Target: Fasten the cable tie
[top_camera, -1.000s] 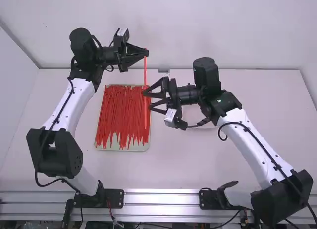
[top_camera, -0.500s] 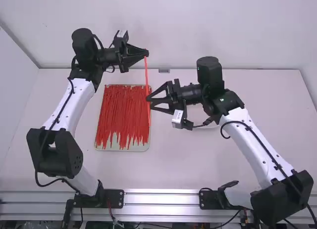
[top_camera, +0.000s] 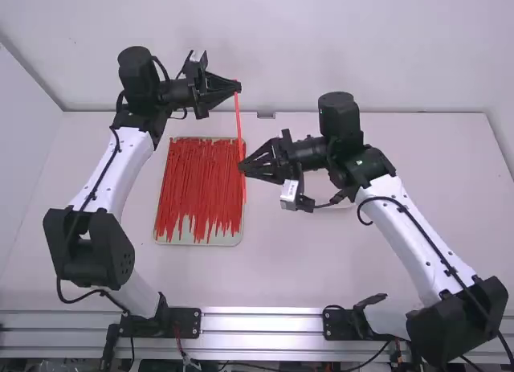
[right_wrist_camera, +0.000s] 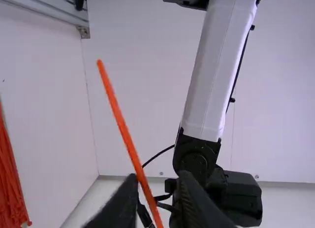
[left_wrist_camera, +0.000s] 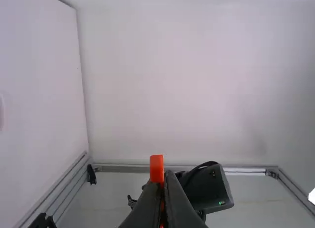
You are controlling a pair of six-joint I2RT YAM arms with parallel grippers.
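White walls close in a white table (top_camera: 361, 251), where a shallow tray (top_camera: 201, 242) left of the middle holds a thick layer of loose red ties (top_camera: 197, 187) laid lengthwise, running away from the arm bases. One cable tie (top_camera: 238, 123) is lifted clear of that stock. The left end effector (top_camera: 233, 88) is pinched tight on its head end, high above the tray's far edge, and the strap runs from there nearly level toward the arm bases, the free end leaning slightly toward the right arm. The right end effector (top_camera: 243, 165) sits partway along the strap, short of the free end, coming in from the side with its fingers narrowly apart and the strap between them. In the right wrist view the cable tie (right_wrist_camera: 122, 124) lies against one finger with a gap to the other, so it is bracketed, not clamped. The tail lies nearer the arm bases than the head, at about the same height, and the right arm is the nearer to it; the coming move likely calls for closing on the tail and curling it back toward the head that the left holds
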